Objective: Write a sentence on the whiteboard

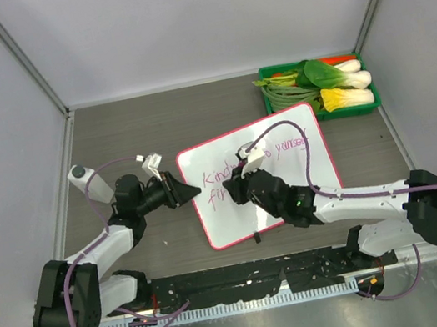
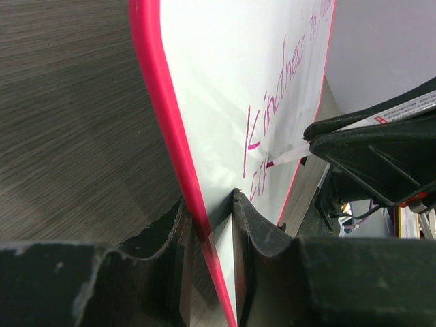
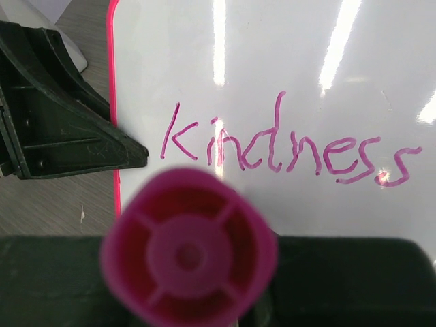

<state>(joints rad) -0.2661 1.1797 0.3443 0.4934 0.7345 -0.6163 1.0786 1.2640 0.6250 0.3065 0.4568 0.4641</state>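
Marker (image 3: 189,255) pinched in right jaws, left jaws clamped on the board's (image 1: 222,222) nine-o'clock edge — brace it, press lightly, carry the sentence (image 3: 276,153) toward three o'clock.

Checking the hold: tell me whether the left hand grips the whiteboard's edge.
Yes, the left hand is closed on the whiteboard's pink frame.

White whiteboard (image 1: 225,226), pink-magenta sentence (image 3: 286,153)
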